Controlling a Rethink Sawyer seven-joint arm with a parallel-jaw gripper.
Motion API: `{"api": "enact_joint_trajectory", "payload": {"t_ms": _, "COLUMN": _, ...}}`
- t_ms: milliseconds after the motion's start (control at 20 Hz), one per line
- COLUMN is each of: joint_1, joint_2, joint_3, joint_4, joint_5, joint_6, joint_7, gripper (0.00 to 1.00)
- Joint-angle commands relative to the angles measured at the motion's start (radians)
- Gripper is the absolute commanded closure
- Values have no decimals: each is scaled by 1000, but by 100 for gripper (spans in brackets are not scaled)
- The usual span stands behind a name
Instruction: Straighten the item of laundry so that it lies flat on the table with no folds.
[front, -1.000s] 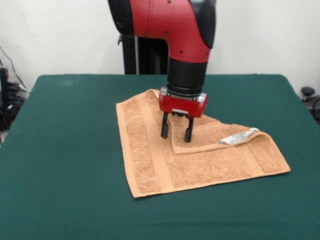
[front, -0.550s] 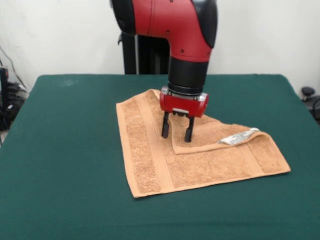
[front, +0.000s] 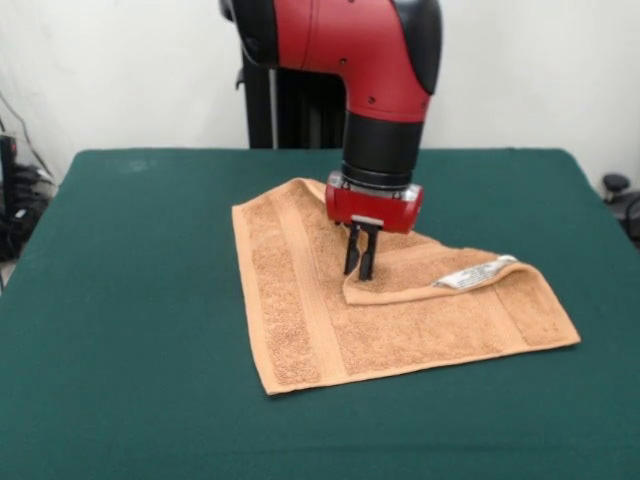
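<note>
Green table (front: 130, 330) has lots of bare room all around the towel (front: 400, 330). One corner is folded over. Gripper (front: 360, 268) is pinched closed on that fold's edge.

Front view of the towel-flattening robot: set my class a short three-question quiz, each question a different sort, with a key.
1. True or false: the towel already lies fully flat on the table.
2. The white tag sits on: A) the folded-over corner, B) bare table, C) the arm.
3. Fill in: the gripper stands over the folded flap with its fingers ____.

Key: 1 false, one corner is folded over. 2 A. 3 closed together.
</note>
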Motion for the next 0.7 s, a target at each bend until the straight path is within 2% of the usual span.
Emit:
{"api": "enact_joint_trajectory", "payload": {"t_ms": 50, "joint_1": 6, "joint_2": 47, "joint_3": 40, "joint_4": 108, "joint_5": 47, "joint_6": 4, "joint_7": 159, "gripper": 100}}
{"api": "enact_joint_trajectory", "payload": {"t_ms": 350, "joint_1": -11, "joint_2": 34, "joint_3": 77, "joint_4": 138, "joint_5": 37, "joint_6": -7, "joint_7": 151, "gripper": 100}}
{"api": "enact_joint_trajectory", "payload": {"t_ms": 700, "joint_1": 19, "joint_2": 21, "joint_3": 81, "joint_4": 197, "joint_5": 30, "joint_6": -48, "joint_7": 162, "gripper": 100}}
